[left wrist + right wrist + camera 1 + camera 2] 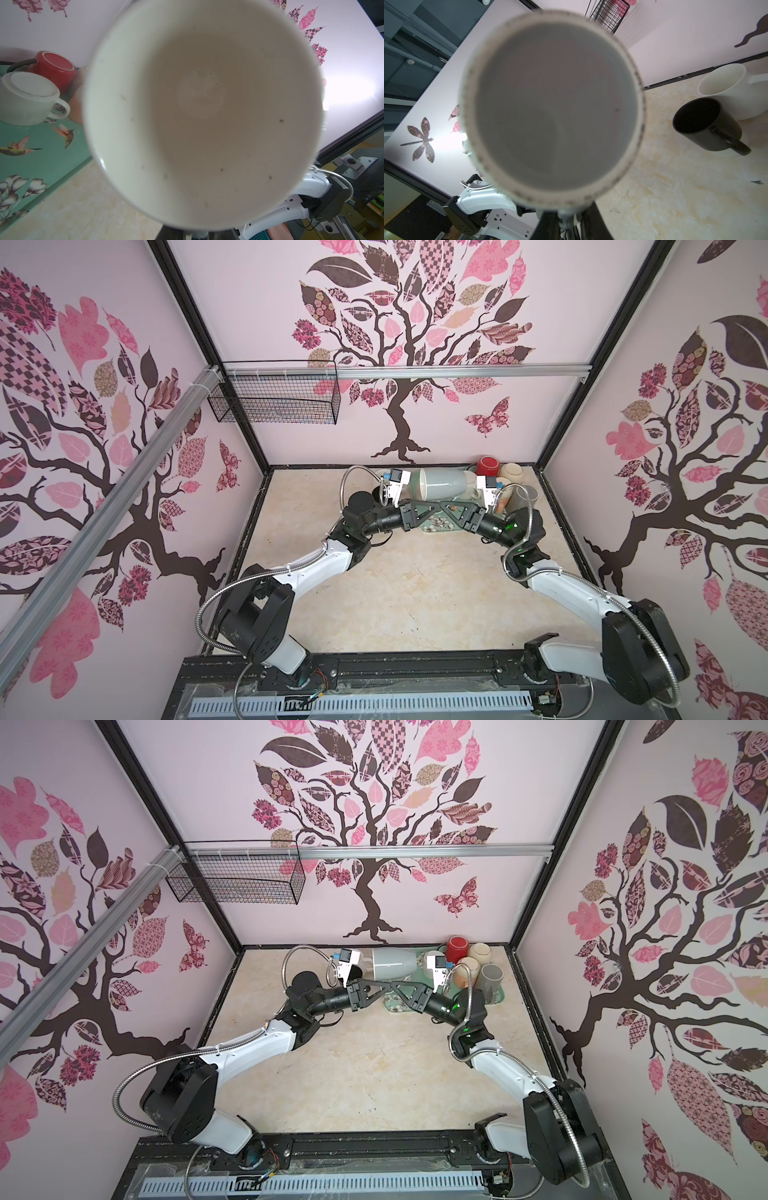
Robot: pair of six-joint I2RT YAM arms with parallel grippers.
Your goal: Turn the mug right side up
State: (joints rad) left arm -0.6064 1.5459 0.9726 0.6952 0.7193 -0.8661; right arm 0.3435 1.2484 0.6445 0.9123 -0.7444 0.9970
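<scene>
Above the table (395,593), by the green mat (391,1006): mid-flip, holding the mug (442,486) sideways in the air, mouth facing the left gripper (434,504). Pinched on it with the right gripper (445,504); the left one has just closed on it too. Next: needs rolling mouth-up.

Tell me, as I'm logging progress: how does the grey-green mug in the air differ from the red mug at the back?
Pose: the grey-green mug lies sideways, aloft; the red mug stands base-up, set down. Colour: the grey-green mug is pale, the red mug bright red. Neither is upright.
</scene>
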